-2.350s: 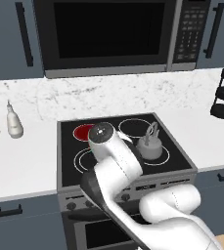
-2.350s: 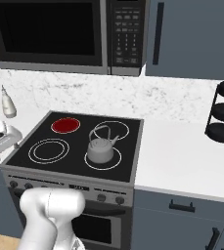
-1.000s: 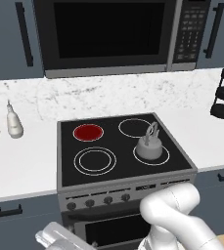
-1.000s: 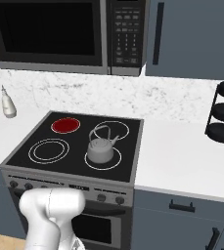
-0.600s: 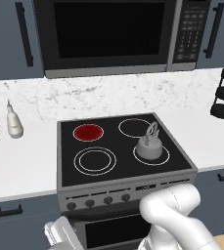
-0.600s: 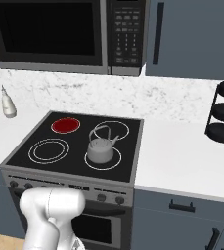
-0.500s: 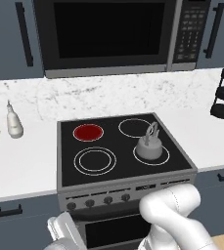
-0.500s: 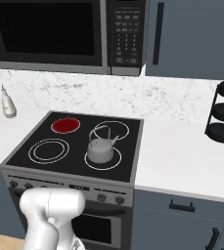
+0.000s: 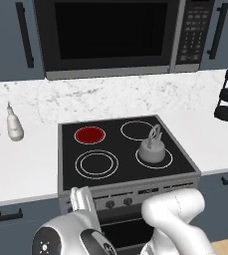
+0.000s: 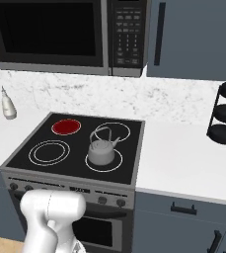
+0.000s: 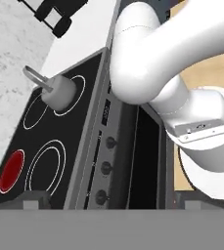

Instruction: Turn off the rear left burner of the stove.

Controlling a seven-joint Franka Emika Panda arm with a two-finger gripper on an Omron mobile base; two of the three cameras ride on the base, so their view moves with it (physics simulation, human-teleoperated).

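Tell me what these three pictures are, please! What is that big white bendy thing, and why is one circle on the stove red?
The white thing is a robot arm in a pretend, computer-drawn kitchen. Two pictures come from cameras behind it, on its left and right. The third, tilted one comes from a camera on its hand.

On the stove sits a grey kettle. The red circle is the rear left burner, glowing because it is on. The gripper is low by the knobs, holding nothing. It is open.

Nothing sits in front of the knobs (image 9: 118,202) for me. On the stove (image 9: 125,149), the kettle (image 9: 152,149) blocks the 3 o'clock side; the front left ring (image 9: 96,164) is bare.
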